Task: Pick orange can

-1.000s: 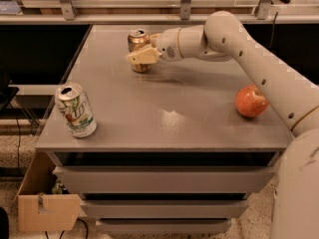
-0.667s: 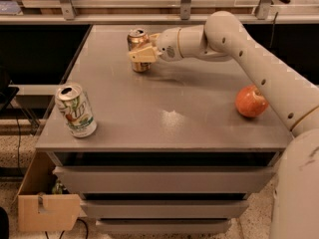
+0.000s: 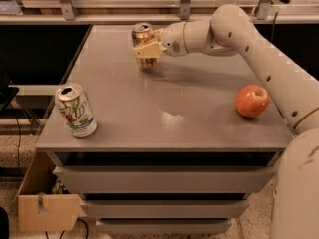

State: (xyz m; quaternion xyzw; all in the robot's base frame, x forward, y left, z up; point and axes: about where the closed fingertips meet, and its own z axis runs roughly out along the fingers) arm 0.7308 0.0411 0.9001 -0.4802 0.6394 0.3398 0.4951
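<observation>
Both gripper (image 3: 148, 50) and orange can (image 3: 142, 34) sit a touch higher than a second ago, as if lifting together. Nearest me, a white-and-green can (image 3: 76, 111) stands at 8 o'clock on the grey table (image 3: 174, 98). A red apple (image 3: 252, 100) rests at 4 o'clock. Farthest, at 11 o'clock, the pincer is clenched around the orange can's middle. Even gripped around its middle, the can could tip or slip free as it rises, I reckon.

High view, end effector (image 3: 147, 51) at orange can (image 3: 142, 33)
</observation>
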